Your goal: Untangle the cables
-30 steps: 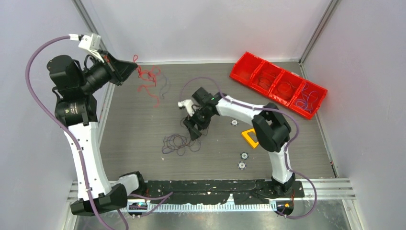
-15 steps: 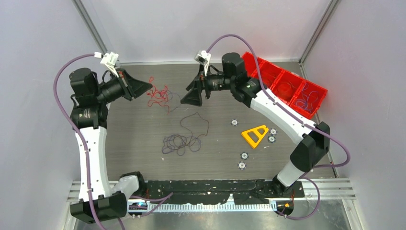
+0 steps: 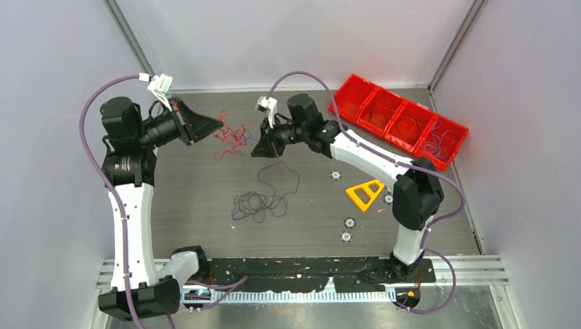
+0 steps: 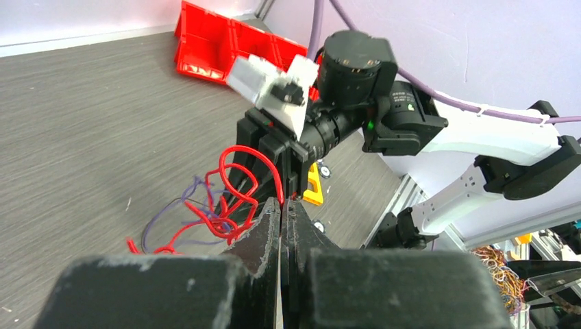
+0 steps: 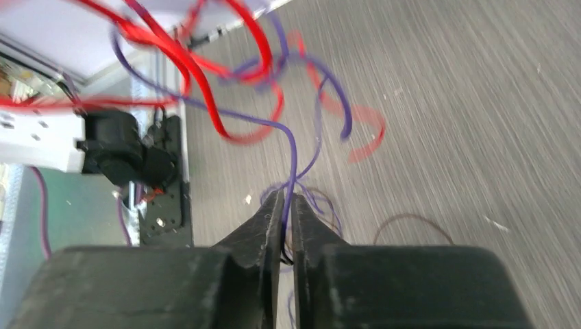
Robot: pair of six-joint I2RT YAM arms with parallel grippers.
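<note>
Cables [image 3: 231,136] hang above grey tabletop [image 3: 192,188] between white walls [image 3: 288,41], clamped in left claw [image 3: 220,124] and right claw [image 3: 253,153].

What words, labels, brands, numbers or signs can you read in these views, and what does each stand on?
Nothing here can be read.
Round mark on the left arm: too small to read.
Small white print on the right arm: blurred, unreadable.
Red tray: no lettering visible.

A robotics lab: a left robot arm [image 3: 130,212] and a right robot arm [image 3: 363,154] stand at a grey table [image 3: 192,199], inside plain pale walls [image 3: 294,41], beside a metal rail [image 3: 473,269].
</note>
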